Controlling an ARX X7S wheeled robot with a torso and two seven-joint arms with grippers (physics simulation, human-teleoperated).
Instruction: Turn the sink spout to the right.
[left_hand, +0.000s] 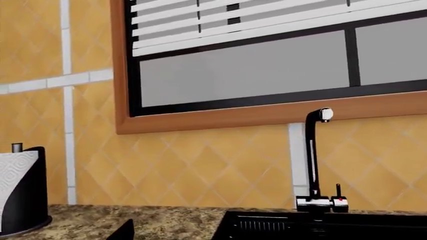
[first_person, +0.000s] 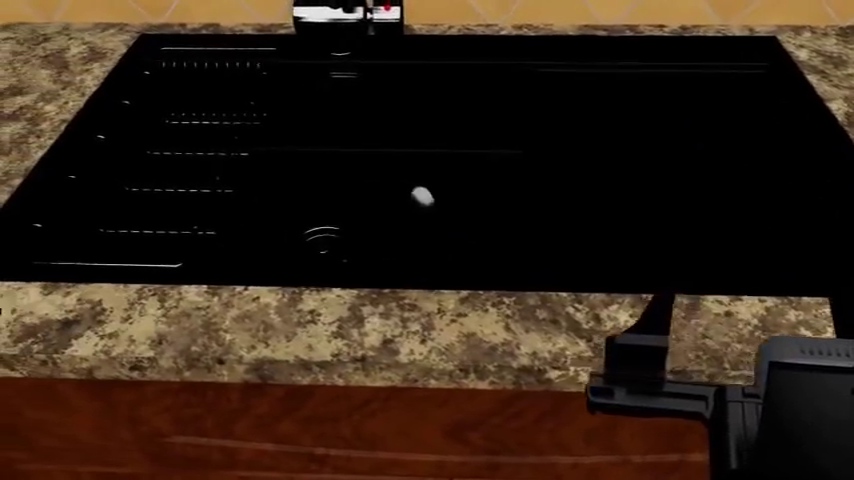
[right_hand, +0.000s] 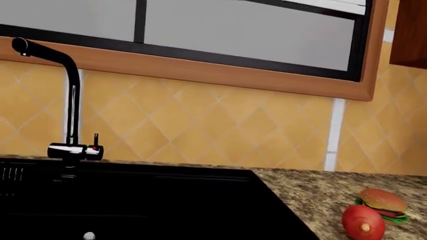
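The sink spout (left_hand: 311, 150) is a slim black pipe rising from a chrome base (left_hand: 313, 202) at the back rim of the black sink (left_hand: 320, 225). It also shows in the right wrist view (right_hand: 73, 100), its arm bent over the sink (right_hand: 167, 200). In the head view only its chrome base (first_person: 344, 15) shows, at the sink's back rim. My right gripper (first_person: 747, 310) hovers at the sink's front right rim, its fingers (first_person: 654, 320) spread, empty. Of my left gripper only one dark fingertip (left_hand: 123, 231) shows, far off centre, well short of the spout.
A short black lever with a red dot (left_hand: 338, 192) stands beside the spout base. A paper towel roll on a black holder (left_hand: 20, 195) stands on the granite counter. A toy burger (right_hand: 382, 201) and a tomato (right_hand: 363, 222) lie on the counter beside the sink. The tiled wall and window are behind.
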